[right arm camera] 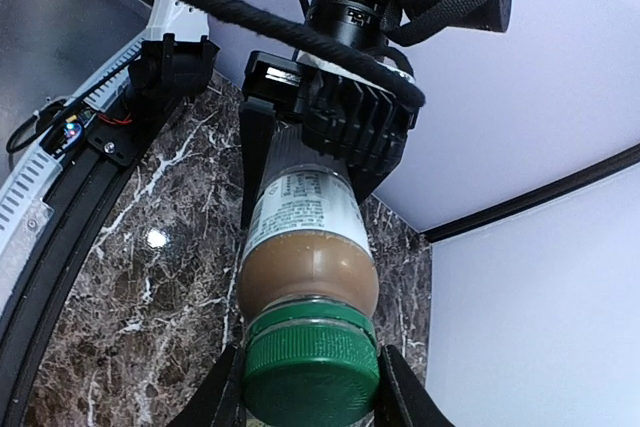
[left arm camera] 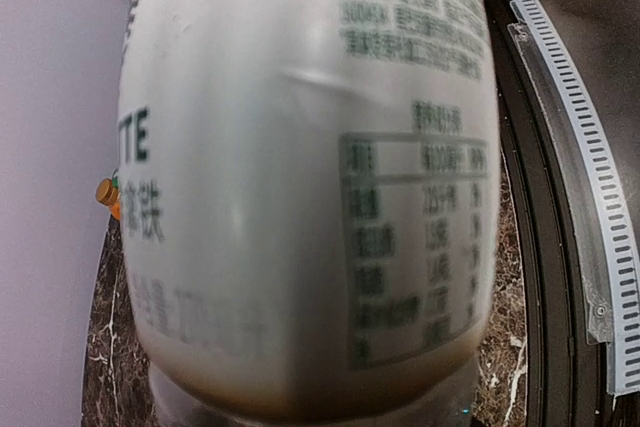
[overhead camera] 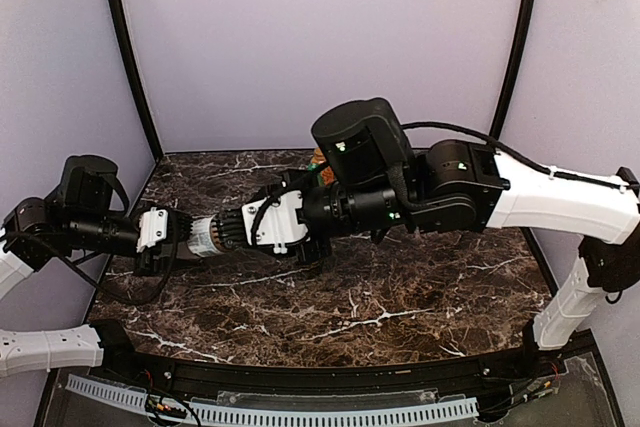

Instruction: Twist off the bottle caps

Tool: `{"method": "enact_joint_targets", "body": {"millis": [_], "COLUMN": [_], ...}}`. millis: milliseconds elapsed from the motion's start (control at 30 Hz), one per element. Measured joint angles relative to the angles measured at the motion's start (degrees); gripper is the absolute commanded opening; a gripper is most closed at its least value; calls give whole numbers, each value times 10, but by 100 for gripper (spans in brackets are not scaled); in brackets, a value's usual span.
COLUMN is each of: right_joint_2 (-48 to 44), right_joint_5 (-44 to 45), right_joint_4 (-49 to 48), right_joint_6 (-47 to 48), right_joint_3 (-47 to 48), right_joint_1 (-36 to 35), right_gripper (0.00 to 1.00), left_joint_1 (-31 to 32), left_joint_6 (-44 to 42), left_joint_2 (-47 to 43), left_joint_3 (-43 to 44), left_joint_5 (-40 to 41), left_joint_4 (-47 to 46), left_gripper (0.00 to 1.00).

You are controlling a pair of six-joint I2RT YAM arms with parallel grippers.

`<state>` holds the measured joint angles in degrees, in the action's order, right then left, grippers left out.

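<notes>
Left gripper (overhead camera: 178,239) clamps bottle (right arm camera: 305,247) (held sideways), right gripper (right arm camera: 310,389) pinches green cap (right arm camera: 312,365)

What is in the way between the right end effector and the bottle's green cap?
Nothing visible. The right end effector has its fingers against both sides of the green cap, while the left end effector holds the bottle by its body.

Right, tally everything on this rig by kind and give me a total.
Grippers: 2, left gripper and right gripper
Bottles: 1, white-label bottle held between them
Caps: 1, green cap on it
Small orange thing, too far to name: 1
Total: 5
</notes>
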<state>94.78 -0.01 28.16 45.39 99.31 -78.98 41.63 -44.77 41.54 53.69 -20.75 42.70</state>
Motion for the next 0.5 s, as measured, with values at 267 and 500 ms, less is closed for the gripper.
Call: {"method": "enact_joint_targets", "body": {"millis": [267,500], "right_joint_2": [-8,-6], "right_joint_5": [31,53], "right_joint_4": [-29,-71], "right_joint_6": [96,116], "right_joint_3": [-29,-47], "right_joint_1": [-10,-15], "right_gripper": [17,73], "left_joint_1": [0,4], "left_joint_6": [-2,-2], "left_joint_2": [2,3], "left_joint_3": [0,0], "left_joint_5": [-2,-10], "left_joint_4": [12,2], "left_gripper": [1,1]}}
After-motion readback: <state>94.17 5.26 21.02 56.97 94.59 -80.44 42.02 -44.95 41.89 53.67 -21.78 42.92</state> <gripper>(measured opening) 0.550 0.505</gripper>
